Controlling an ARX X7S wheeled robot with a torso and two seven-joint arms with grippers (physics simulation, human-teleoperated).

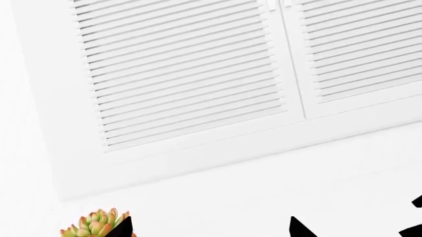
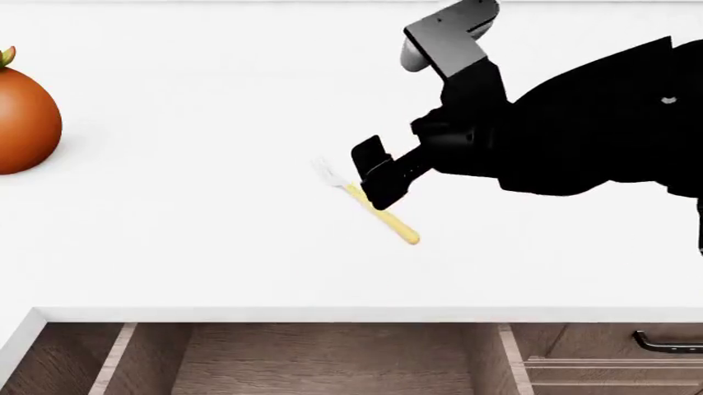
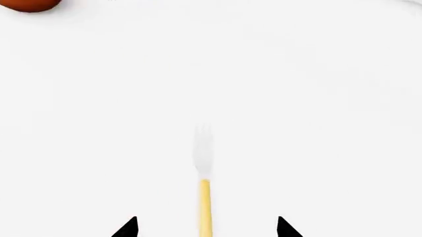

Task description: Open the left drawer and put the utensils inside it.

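Observation:
A fork [image 2: 387, 220] with a pale head and yellow handle lies on the white counter [image 2: 197, 247]. My right gripper [image 2: 380, 176] hangs open just over the handle's head end, one finger to each side. In the right wrist view the fork [image 3: 204, 195] runs straight between the two black fingertips [image 3: 128, 228], untouched, with the right gripper [image 3: 205, 229] wide apart. The left drawer [image 2: 329, 358] stands pulled open below the counter's front edge, its wood-grain inside bare where visible. My left gripper [image 1: 211, 230] is open, holds nothing, and faces a wall.
A round orange-brown pot [image 2: 22, 123] sits at the counter's far left. A narrower shut drawer [image 2: 593, 370] with a dark handle [image 2: 664, 341] is right of the open one. White louvred shutters [image 1: 185, 74] and a small succulent [image 1: 99, 224] face the left wrist.

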